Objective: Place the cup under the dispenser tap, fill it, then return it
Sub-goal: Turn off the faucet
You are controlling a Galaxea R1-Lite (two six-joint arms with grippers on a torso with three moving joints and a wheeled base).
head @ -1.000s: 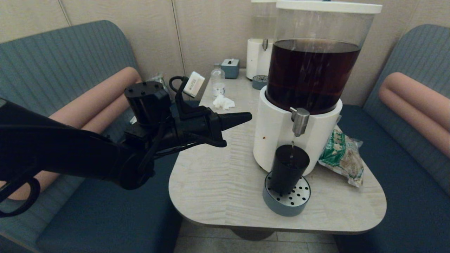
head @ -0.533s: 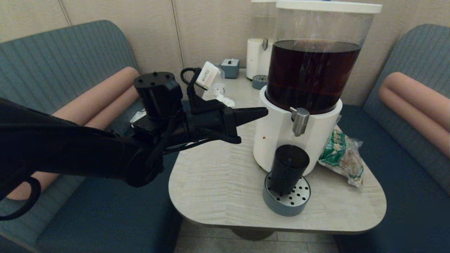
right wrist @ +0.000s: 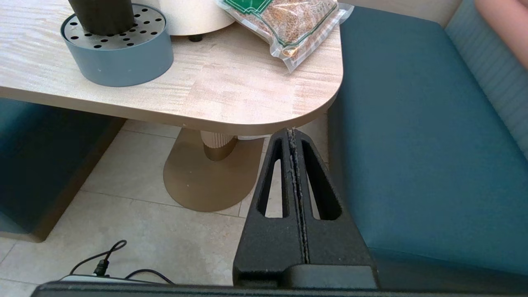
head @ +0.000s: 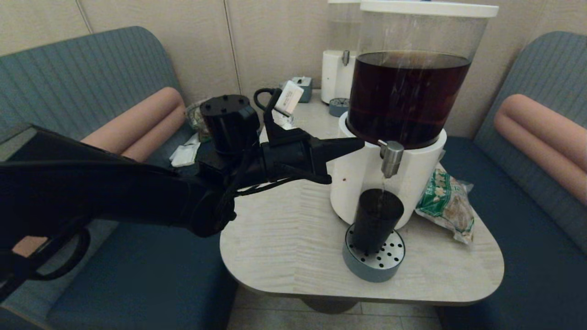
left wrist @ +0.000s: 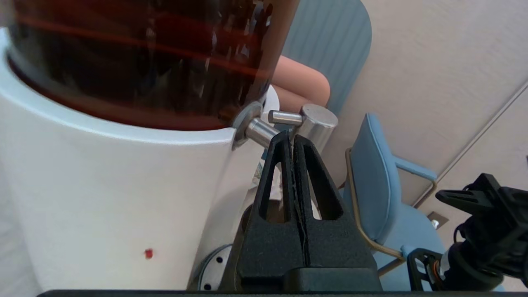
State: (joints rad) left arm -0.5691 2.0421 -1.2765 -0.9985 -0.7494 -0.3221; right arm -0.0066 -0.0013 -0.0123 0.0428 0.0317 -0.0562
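Head view: no writing can be read; the green-printed snack bag (head: 445, 203) beside the dispenser's white base (head: 357, 178) and the white tag on the arm's cable are both too small to make out; the left gripper (head: 360, 145), fingers pressed together on nothing, has advanced from mid-table half a second ago until its tip is at the dispenser tap (head: 391, 158); a thin stream falls again into the cup (head: 376, 221), which stands on the drip tray (head: 373, 266) under the tap; the right gripper (right wrist: 292, 134), likewise closed and empty, hangs below the table (right wrist: 231, 90) edge.
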